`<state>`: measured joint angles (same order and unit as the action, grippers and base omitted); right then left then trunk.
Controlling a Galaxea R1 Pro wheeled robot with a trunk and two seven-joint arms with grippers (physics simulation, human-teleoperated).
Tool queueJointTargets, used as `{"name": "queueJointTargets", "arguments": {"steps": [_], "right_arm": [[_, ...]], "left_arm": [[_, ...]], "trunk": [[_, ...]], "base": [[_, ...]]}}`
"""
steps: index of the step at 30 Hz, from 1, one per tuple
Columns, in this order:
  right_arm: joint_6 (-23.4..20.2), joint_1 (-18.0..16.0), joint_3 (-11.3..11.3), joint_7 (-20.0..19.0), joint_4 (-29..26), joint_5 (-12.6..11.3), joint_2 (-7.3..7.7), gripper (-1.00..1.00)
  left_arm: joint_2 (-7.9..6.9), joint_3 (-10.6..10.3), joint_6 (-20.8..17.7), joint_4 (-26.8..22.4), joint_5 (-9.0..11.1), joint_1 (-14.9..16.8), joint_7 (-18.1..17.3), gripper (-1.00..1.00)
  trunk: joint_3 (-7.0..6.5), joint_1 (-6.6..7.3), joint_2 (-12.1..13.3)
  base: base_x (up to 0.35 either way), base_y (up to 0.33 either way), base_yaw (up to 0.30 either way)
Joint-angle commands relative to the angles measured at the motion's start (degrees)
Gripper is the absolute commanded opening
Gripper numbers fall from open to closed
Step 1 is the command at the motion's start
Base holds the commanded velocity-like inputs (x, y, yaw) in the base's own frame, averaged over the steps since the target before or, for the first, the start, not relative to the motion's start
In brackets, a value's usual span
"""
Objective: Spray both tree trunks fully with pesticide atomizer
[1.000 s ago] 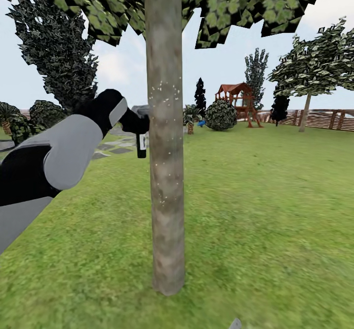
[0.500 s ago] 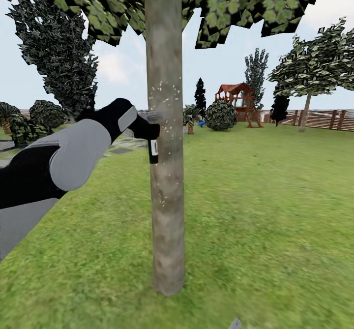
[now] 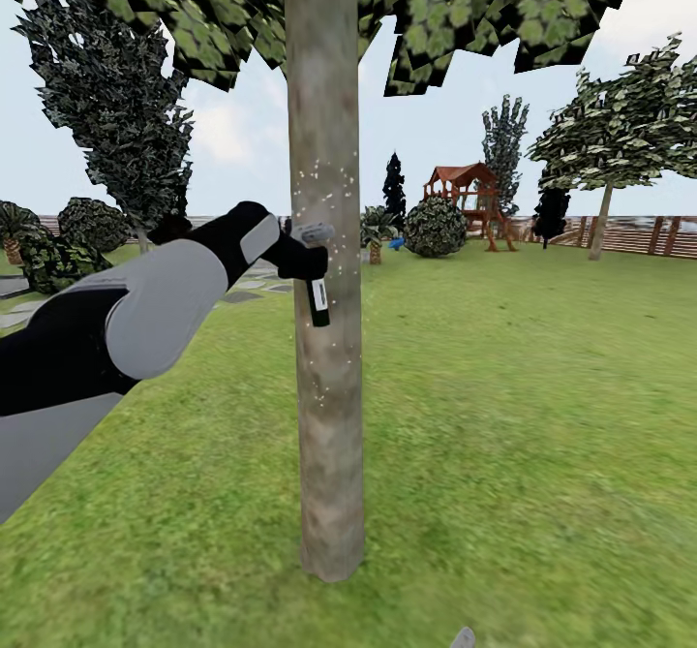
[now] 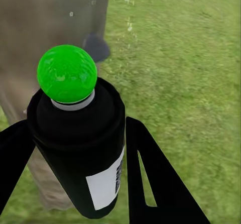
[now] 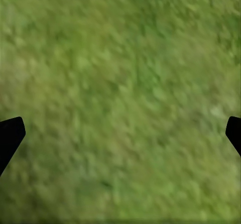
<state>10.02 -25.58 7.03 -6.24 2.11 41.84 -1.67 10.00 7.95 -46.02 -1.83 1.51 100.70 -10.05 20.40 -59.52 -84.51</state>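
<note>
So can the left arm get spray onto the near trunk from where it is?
Probably yes: the left gripper holds the pesticide atomizer right beside the tree trunk, with nothing between them and white specks already on the bark.

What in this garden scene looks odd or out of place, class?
Nothing is spilled or broken. One oddity: the pesticide atomizer, clamped in the left gripper, is a black can with a green ball on top, held right against the tree trunk. White specks dot the bark there.
</note>
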Motion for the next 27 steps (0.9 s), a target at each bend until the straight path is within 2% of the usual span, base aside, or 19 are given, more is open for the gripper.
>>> {"name": "queueJointTargets", "arguments": {"steps": [1,7,9,13,16,17,19,24,27], "right_arm": [[0.0,0.0,0.0,0.0,0.0,0.0,0.00,1.00],[0.0,0.0,0.0,0.0,0.0,0.0,0.00,1.00],[0.0,0.0,0.0,0.0,0.0,0.0,0.00,1.00],[0.0,0.0,0.0,0.0,0.0,0.0,0.00,1.00],[0.0,0.0,0.0,0.0,0.0,0.0,0.00,1.00],[0.0,0.0,0.0,0.0,0.0,0.0,0.00,1.00],[0.0,0.0,0.0,0.0,0.0,0.0,0.00,1.00],[-0.1,0.0,-0.1,0.0,0.0,0.0,0.00,1.00],[-0.1,0.0,-2.2,0.0,0.0,0.0,-0.06,1.00]], "left_arm": [[0.00,0.0,0.1,0.0,0.0,0.0,0.0,-1.00],[0.00,0.0,1.8,0.0,-0.3,-0.9,0.4,-1.00],[0.00,-0.2,2.0,-0.1,-0.4,-2.6,4.8,-1.00],[0.00,-0.2,2.1,-0.1,-0.4,-4.4,6.9,-1.00],[-0.19,-0.2,4.1,-0.1,-1.1,-6.1,7.0,-1.00],[-1.54,-0.2,5.0,-0.1,-2.5,-7.1,7.0,-1.00],[-2.53,-0.3,5.6,-0.1,-3.8,-8.4,7.0,-1.00],[-2.84,-0.3,6.3,-0.1,-4.2,-9.0,7.0,-1.00],[-2.81,-0.3,9.7,0.0,-4.5,-9.1,6.9,-1.00]], "trunk": [[0.00,0.00,0.0],[0.00,0.00,0.0],[0.00,0.00,0.0],[0.00,0.00,0.0],[0.00,0.00,0.0],[0.00,0.00,0.0],[0.00,0.00,0.0],[0.00,0.00,0.0],[0.00,0.00,0.0]], "base": [[0.000,0.000,0.000],[0.000,0.000,0.000],[0.000,0.000,0.000],[0.000,0.000,0.000],[0.000,0.000,0.000],[0.000,0.000,0.000],[0.000,0.000,0.000],[0.000,0.000,0.000],[0.000,0.000,0.000]]}}
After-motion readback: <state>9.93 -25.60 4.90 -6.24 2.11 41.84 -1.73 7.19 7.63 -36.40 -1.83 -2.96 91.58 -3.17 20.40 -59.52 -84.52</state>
